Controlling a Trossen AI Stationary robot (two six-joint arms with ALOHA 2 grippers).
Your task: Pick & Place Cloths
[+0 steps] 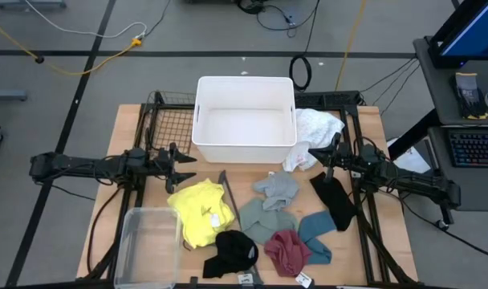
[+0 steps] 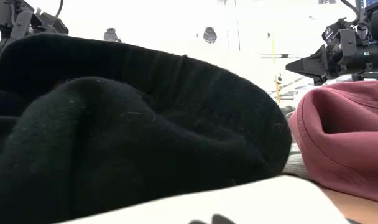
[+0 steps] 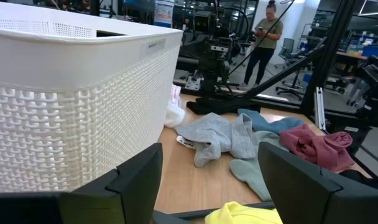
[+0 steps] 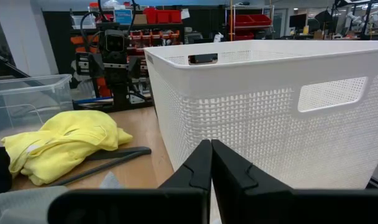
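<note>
Cloths lie scattered over the near half of the table, in front of the white basket. The yellow cloth is on the left side of the group, with the thin dark hanger lying just beside its right edge. A black cloth sits bunched at the near edge below the yellow one. To its right come the sage green cloth, the maroon cloth and the teal cloth, overlapping one another. The grey cloth lies just behind the sage green one. The second black cloth stretches along the right side, beneath the right arm. The white cloth is heaped against the basket's right wall. A clear bin stands at the near left corner, touching the yellow cloth.

The left gripper hovers left of the basket's near corner, above the yellow cloth, its fingers spread apart and empty. The right gripper hovers by the basket's near right corner, beside the white cloth, its fingers pressed together with nothing between them.

In the left wrist view a person stands in the room beyond the table.
</note>
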